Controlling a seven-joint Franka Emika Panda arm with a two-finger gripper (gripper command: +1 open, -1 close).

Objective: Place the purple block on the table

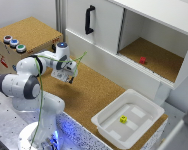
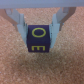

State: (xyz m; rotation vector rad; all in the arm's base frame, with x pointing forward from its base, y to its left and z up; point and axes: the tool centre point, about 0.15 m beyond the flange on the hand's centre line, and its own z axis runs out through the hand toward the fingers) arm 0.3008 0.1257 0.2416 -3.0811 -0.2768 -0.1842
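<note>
A dark purple block (image 2: pixel 40 42) with yellow letters fills the middle of the wrist view. My gripper (image 2: pixel 39 30) is shut on it, one finger against each side of its upper half. Beneath it lies the brown cork table (image 2: pixel 15 65), and the block is held clear of it. In the exterior view the gripper (image 1: pixel 69 78) hangs low over the table (image 1: pixel 94 92) toward that view's left, near the cork-topped box. There the block is a small dark shape between the fingertips.
A cork-topped wooden box (image 1: pixel 31 30) with coloured buttons (image 1: pixel 14 42) stands behind the arm. A white bin (image 1: pixel 129 117) holding a yellow block (image 1: pixel 123 119) sits at the table's front right. An open white cabinet (image 1: pixel 154 55) holds a red block (image 1: pixel 142 60).
</note>
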